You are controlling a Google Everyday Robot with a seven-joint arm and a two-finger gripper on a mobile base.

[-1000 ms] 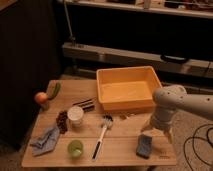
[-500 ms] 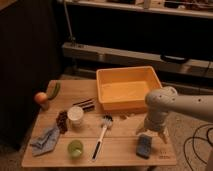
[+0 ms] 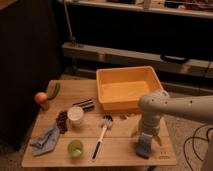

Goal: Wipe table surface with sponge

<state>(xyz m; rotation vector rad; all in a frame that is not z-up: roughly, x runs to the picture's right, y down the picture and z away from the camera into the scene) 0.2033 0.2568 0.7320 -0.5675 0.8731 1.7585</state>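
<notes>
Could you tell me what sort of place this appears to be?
Likely a lab or workshop: a metal rack behind, a wooden table holding a tub and brush. The tool hangs open over the sponge.

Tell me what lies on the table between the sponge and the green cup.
In the camera view, the brush lies between the sponge and the green cup. The open claw hangs directly over the sponge.

White glossy arm [image 3: 185, 106]: thick rounded forearm tube, small dark dots along shell, bulbous joint, narrower wrist column below. Gripper [image 3: 146, 136] at column's lower end, pale fingers splayed, over table surface [image 3: 120, 148], front right.
</notes>
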